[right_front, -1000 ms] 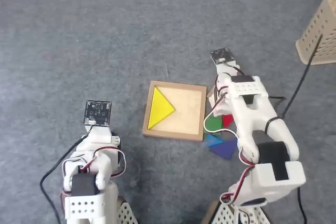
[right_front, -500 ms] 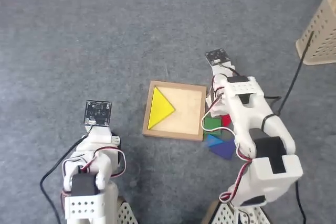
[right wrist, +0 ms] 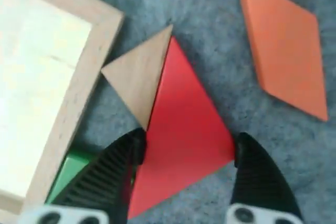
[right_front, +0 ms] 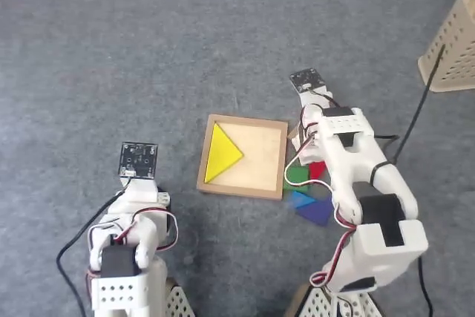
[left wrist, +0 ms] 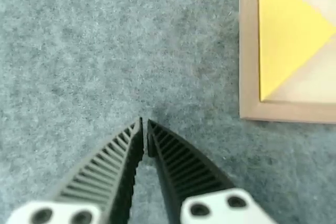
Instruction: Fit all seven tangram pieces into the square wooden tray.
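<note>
From above, my left arm [right_front: 126, 235] sits folded at the near left of the grey felt table [right_front: 111, 57], well apart from the square wooden tray [right_front: 241, 192] at the centre. A yellow triangle [right_front: 220, 155] lies inside the tray with its long edge along the left wall. My right arm [right_front: 356, 176] stretches over the ground just right of the tray, where a green piece [right_front: 298, 177], a red triangle [right_front: 319, 170], a blue piece [right_front: 300, 198] and a purple piece [right_front: 317, 211] cluster beside the tray's right rim. A slotted beige basket [right_front: 453, 42] stands at the far right edge. Through my left wrist, my left gripper [left wrist: 145, 124] hangs over bare felt with its fingers pressed together and nothing between them, the tray's corner and the yellow triangle just beyond. Through my right wrist, my right gripper [right wrist: 189, 142] is spread apart, one finger on either side of the red triangle; I cannot tell whether either finger touches it. A plain wooden triangle [right wrist: 137, 74] lies against the red one's edge, close to the tray rim. An orange parallelogram [right wrist: 286, 40] lies apart from both, farther from the tray, and the green piece peeks out beside the rim.
</note>
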